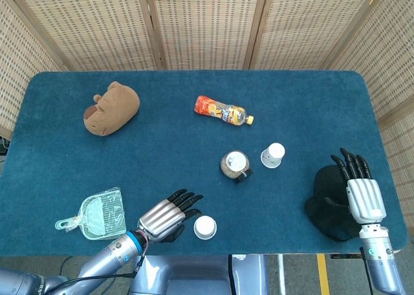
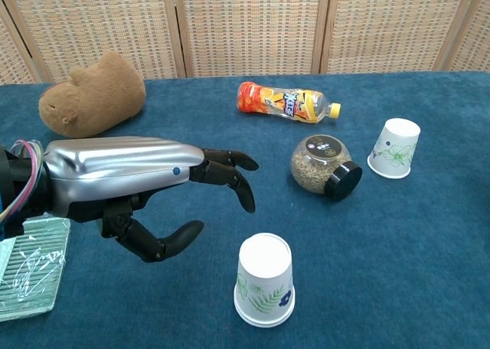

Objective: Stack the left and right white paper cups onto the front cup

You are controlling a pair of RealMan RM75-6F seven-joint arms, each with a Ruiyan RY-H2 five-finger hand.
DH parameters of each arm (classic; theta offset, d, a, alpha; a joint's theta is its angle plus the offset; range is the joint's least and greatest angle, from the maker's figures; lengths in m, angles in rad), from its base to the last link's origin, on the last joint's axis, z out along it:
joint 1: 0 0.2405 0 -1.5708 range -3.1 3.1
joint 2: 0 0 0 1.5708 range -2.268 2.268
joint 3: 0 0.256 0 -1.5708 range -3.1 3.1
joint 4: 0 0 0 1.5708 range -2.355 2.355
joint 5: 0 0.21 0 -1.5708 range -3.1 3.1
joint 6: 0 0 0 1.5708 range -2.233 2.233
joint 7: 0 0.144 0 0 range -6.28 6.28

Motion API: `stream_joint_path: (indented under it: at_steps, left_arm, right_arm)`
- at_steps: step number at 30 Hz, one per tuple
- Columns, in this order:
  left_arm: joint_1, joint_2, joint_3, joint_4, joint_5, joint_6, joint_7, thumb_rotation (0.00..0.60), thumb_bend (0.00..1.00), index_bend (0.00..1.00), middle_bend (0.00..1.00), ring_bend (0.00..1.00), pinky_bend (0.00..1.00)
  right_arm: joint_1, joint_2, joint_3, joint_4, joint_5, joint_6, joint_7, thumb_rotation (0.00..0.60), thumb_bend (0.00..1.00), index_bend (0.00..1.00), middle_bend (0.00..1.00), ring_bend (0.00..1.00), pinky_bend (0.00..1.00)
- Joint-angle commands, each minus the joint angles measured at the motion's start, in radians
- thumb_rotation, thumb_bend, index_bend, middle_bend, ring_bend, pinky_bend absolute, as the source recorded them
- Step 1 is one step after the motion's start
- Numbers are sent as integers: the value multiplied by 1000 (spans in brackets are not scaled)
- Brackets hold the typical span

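Hovering beside the stack [image 2: 264,290] at the counter's six o'clock edge, your left robot hand [image 2: 134,188] is spread and holds nothing, fingertips apart from the cup top. The stack looks seated, one cup nested low over the front cup, so I'd judge the left cup done. Lift that robot hand clear toward nine o'clock without brushing the stack.

Your right robot hand [image 1: 359,190] is spread too, empty, over a black thing [image 1: 328,201] near the four o'clock edge. The right cup [image 2: 394,148] stands upside down just past the middle toward three o'clock, well apart from it. Just beside the cup, on its nine o'clock side, lies a jar [image 2: 321,165] tipped over, and a bottle [image 2: 287,102] lies further toward twelve.

Approach the cup from its three o'clock side so your fingers stay off the jar. Paper crushes easily, so wrap lightly around the wall, lift straight, and lower it squarely onto the stack.
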Motion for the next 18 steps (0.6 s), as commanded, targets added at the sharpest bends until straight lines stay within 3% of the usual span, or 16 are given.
stream_joint_path:
  at_steps: [1, 8, 14, 18]
  left_arm:
    - [17, 0, 5, 4, 29, 30, -17, 600, 630, 215, 0, 0, 0]
    - [166, 34, 42, 83, 221, 253, -128, 600, 574, 159, 0, 0, 0]
    - [294, 93, 81, 172, 296, 418, -173, 600, 325, 125, 0, 0, 0]
    - [381, 121, 100, 244, 323, 518, -190, 600, 209, 64, 0, 0, 0]
  right_arm:
    - [0, 0, 2, 3, 4, -1, 3, 600, 69, 137, 0, 0, 0]
    - [1, 1, 3, 7, 3, -2, 15, 600, 69, 137, 0, 0, 0]
    - [5, -7, -1, 4, -12, 4, 4, 600, 69, 127, 0, 0, 0]
    - [12, -17, -1, 2, -27, 7, -8, 600, 68, 98, 0, 0, 0]
